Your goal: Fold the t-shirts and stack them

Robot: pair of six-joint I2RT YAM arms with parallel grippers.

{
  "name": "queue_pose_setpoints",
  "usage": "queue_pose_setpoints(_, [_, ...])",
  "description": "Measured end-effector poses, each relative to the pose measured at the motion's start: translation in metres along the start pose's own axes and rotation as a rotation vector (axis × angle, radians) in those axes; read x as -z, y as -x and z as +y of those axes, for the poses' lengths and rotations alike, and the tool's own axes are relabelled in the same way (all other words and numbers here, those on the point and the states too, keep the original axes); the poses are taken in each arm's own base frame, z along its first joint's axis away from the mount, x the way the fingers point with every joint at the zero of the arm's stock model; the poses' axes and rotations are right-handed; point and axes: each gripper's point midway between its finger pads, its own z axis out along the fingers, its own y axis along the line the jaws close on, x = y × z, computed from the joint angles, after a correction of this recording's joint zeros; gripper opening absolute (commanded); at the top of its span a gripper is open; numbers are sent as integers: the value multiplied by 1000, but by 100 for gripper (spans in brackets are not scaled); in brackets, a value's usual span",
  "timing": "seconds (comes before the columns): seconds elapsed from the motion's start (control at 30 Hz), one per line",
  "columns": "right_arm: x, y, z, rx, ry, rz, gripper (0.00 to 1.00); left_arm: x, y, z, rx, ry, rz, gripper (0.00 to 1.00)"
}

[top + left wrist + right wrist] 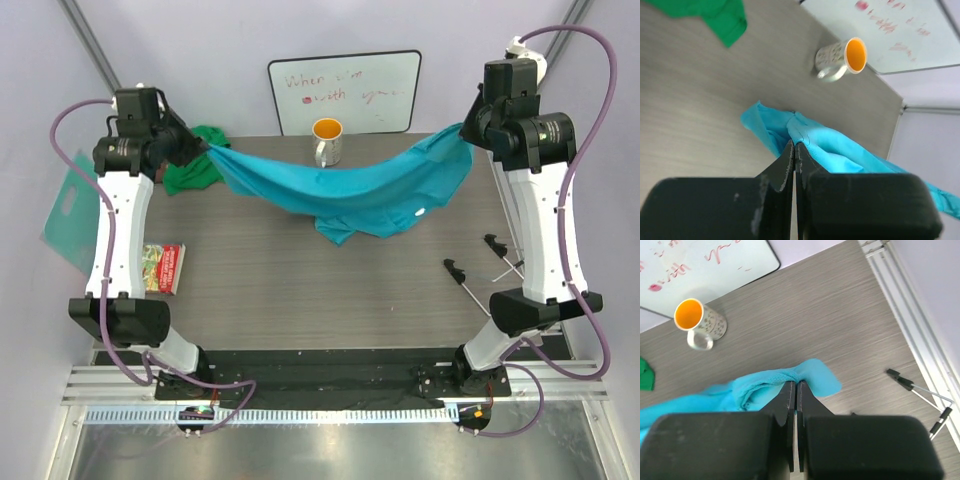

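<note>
Two grippers held the turquoise t-shirt [340, 185] stretched in the air between them. The left gripper [205, 148] had its fingers pressed together on one edge of the cloth and the right gripper [465, 130] was clamped the same way on the opposite edge. The shirt sagged in the middle, and its lowest folds hung in the air above the table [300, 290]. The green t-shirt [190, 170] lay crumpled at the far left corner, unfolded. Each grip caught only a small bit of fabric, so a hard pull apart could probably tear one edge free and drop the shirt. The mug [327, 140] stood just behind the hanging cloth, and a swing toward the back could likely tip it. It was the only container, and its orange inside showed nothing in it.
</note>
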Motion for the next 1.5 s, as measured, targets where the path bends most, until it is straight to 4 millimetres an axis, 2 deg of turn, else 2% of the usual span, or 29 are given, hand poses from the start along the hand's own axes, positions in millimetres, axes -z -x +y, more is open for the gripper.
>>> queue_pose_setpoints(0.1, [1,-6,5,3,34,23,1,18,-16,13,-2,40,34,0])
queue_pose_setpoints(0.23, [5,-19,7,12,67,66,1,56,-37,28,-6,65,54,0])
queue_pose_setpoints(0.33, [8,-36,7,17,95,114,1,79,-67,54,-7,114,87,0])
queue_pose_setpoints(0.4, [10,-55,6,23,111,171,1,86,-98,83,-2,179,150,0])
queue_pose_setpoints(0.5, [9,-94,4,18,127,286,1,78,-152,133,19,309,308,0])
queue_pose_setpoints(0.6, [5,-126,4,4,131,392,1,66,-199,172,41,441,501,0])
queue_pose_setpoints(0.63, [4,-132,4,0,132,413,1,62,-209,180,45,473,545,6])
queue_pose_setpoints(0.7, [2,-145,4,-9,131,456,1,59,-224,195,43,531,624,26])
queue_pose_setpoints(0.73, [1,-150,4,-12,132,472,1,59,-227,198,40,546,646,52])
queue_pose_setpoints(0.77, [1,-155,4,-15,132,485,1,59,-228,199,35,549,654,58])
queue_pose_setpoints(0.83, [2,-163,4,-25,140,509,1,61,-222,196,21,545,646,64])
queue_pose_setpoints(1.0, [7,-188,-1,-38,143,574,1,48,-187,167,5,465,540,65])
queue_pose_setpoints(1.1, [6,-195,-1,-49,141,592,1,26,-182,154,28,394,520,65])
queue_pose_setpoints(1.23, [2,-204,-1,-58,137,612,1,-21,-202,149,38,341,594,65])
queue_pose_setpoints(1.37, [-1,-216,-2,-66,131,640,1,-74,-245,140,-25,314,724,64])
queue_pose_setpoints(1.5, [-3,-222,-3,-69,125,657,1,-118,-285,120,-107,268,807,63])
